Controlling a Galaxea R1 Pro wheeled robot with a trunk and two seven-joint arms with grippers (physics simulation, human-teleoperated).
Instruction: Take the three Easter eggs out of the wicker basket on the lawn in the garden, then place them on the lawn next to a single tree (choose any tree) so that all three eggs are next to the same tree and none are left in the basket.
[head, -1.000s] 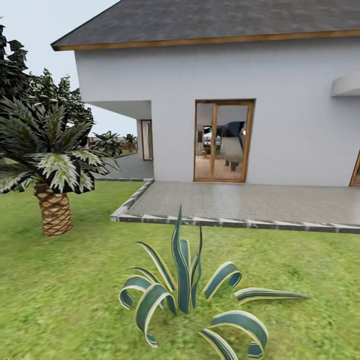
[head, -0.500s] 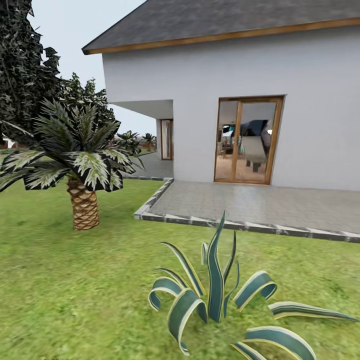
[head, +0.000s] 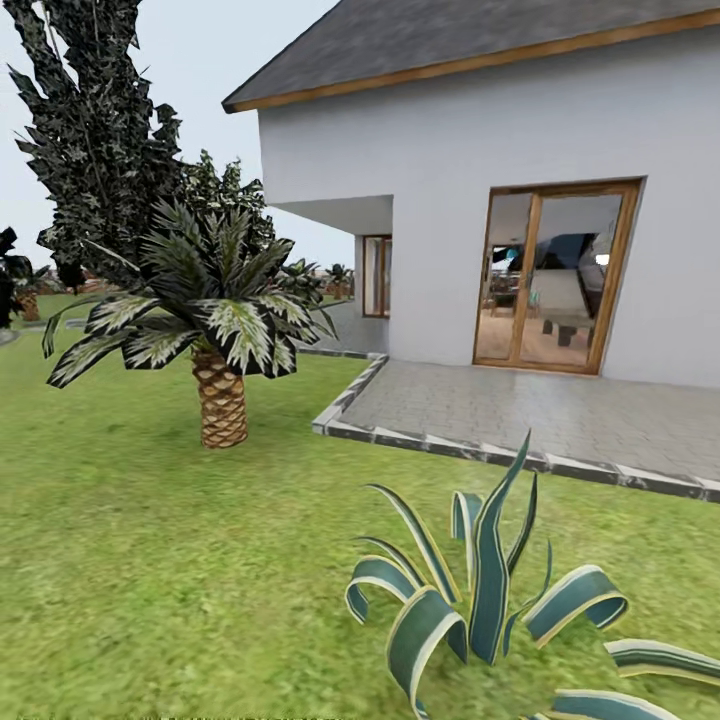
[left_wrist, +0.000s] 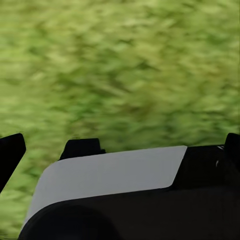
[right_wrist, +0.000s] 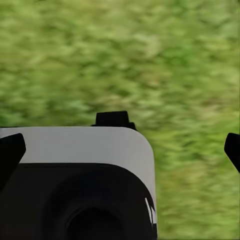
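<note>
Head view: the lawn (head: 150, 580) of mottled green grass covers the foreground and carries no basket or eggs within the visible area. A short palm (head: 215, 330) with a scaly trunk stands on the grass at left of centre. Behind it rises a tall dark tree (head: 95, 130) with a jagged crown mottled with pale spots; its trunk is hidden by the palm fronds. A striped agave plant (head: 480, 600) sits on the grass at lower right. Beyond it lies a paved grey patio (head: 540, 410) with a raised kerb, adjoining a white house (head: 480, 170) with a wood-framed glass door (head: 555, 280).

Left wrist view: the left hand (left_wrist: 120, 150) hangs over blurred grass. Its dark fingertips (left_wrist: 10, 152) stand at opposite edges of the picture, wide apart, with nothing between them.

Right wrist view: the right hand (right_wrist: 120, 147) likewise hangs over grass, fingertips (right_wrist: 232, 147) wide apart, gripping nothing. Part of the robot's white and black body (right_wrist: 75, 185) lies below it.
</note>
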